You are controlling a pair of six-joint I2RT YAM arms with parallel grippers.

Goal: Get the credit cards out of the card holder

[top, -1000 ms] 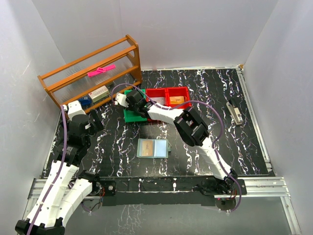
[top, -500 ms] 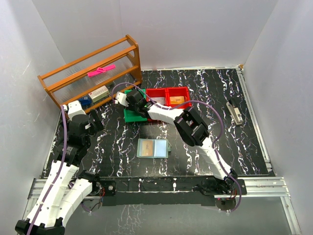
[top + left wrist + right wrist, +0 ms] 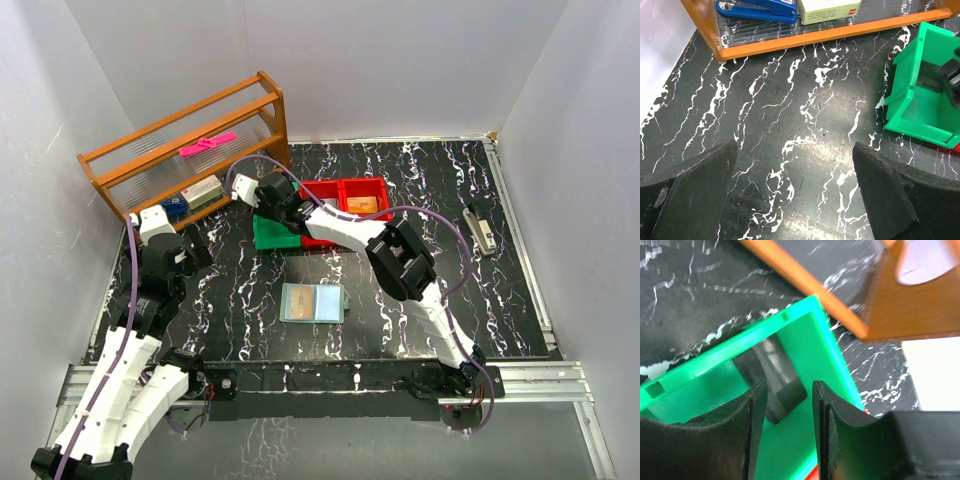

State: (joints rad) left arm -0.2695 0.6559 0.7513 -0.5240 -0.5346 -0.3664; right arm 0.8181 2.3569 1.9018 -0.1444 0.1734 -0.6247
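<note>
Black tabletop (image 3: 430, 190) with white marble veins. Far left, an orange-brown shelf (image 3: 180, 125) holds a pink clip (image 3: 207, 143) and a blue stapler (image 3: 757, 9). Green bin (image 3: 272, 235), red bins (image 3: 365, 183). Pale blue-grey card holder (image 3: 312, 302).

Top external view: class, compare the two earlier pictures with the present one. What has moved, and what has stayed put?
The right pincer has risen a little and is still over the green bin. Its jaws stand apart, gripping nothing. The card holder lies open in the same spot, and the left pincer stays wide open and still.
</note>
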